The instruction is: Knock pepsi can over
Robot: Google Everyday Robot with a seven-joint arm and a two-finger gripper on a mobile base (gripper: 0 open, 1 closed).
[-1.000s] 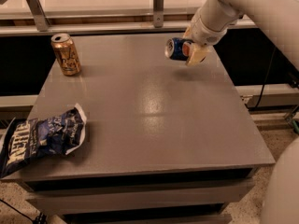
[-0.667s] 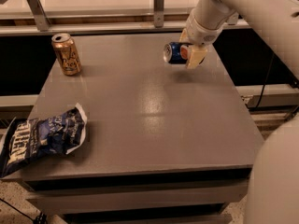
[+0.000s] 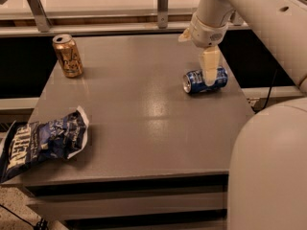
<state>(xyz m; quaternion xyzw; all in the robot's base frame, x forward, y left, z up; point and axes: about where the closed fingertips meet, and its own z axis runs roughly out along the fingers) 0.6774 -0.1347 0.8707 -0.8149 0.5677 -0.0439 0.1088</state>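
Observation:
The pepsi can is dark blue with a silver top. It lies on its side on the right part of the grey table, with its top pointing left. My gripper hangs from the white arm just above and behind the can. It is open and holds nothing. One cream finger points down and overlaps the can's middle. Whether it touches the can I cannot tell. The other finger shows only as a short stub higher up to the left.
A gold can stands upright at the table's back left. A crumpled dark-blue chip bag lies over the front left edge. The robot's white body fills the right foreground. A railing runs behind the table.
The pepsi can, on its side throughout, was held in the gripper above the table's back right and now lies on the table below the open gripper. The gold can and chip bag have not moved.

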